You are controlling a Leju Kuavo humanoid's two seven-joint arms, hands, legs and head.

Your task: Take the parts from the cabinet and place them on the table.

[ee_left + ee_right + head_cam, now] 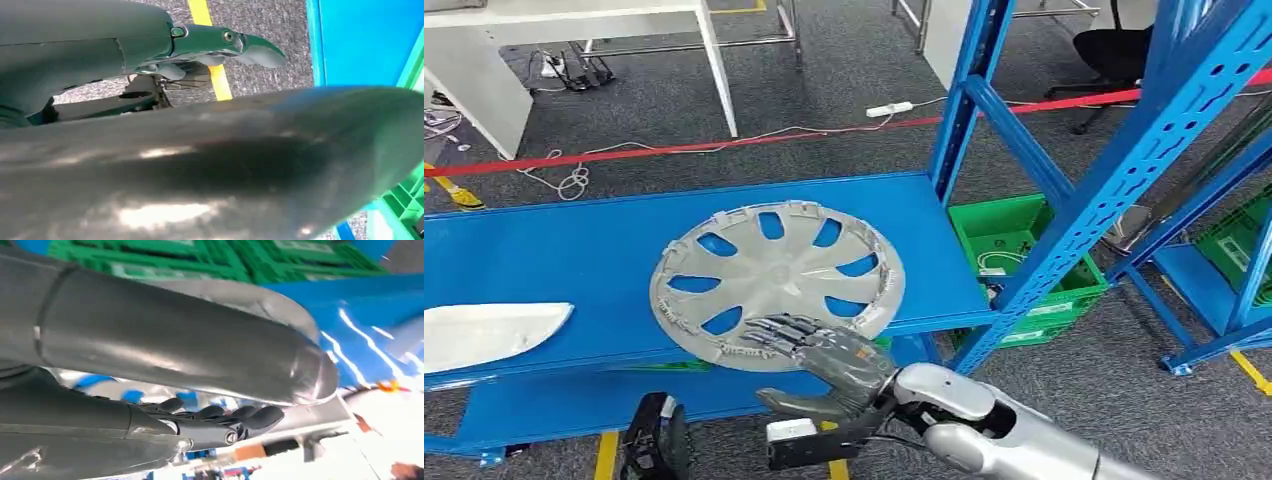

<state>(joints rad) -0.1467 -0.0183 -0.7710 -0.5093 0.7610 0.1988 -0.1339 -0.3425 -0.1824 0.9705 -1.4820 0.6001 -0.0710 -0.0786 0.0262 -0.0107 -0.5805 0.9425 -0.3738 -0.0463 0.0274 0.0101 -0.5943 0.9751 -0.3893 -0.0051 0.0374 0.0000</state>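
Silver plastic, a wheel cover [776, 281] lies flat on the blue shelf [544, 250] of the rack, its near rim hanging just past the shelf's front edge. My right hand [824, 365] has its fingers laid over that near rim from above and the thumb underneath, but I read it as still open, not yet pinching the edge; the right wrist view agrees, with a gap between the thumb and the dark fingers [235, 416]. I judge this to be the pick-up step: the grip is being set and the lift has not begun. Next I need a firm hold, then a draw toward me clear of the blue upright [1114, 190]. My left hand [220, 45] hangs over the floor, fingers loosely curled, holding nothing. A white curved panel [484, 335] rests further left on the shelf. A green crate [1064, 290] sits below, holding small pale bits I cannot identify.
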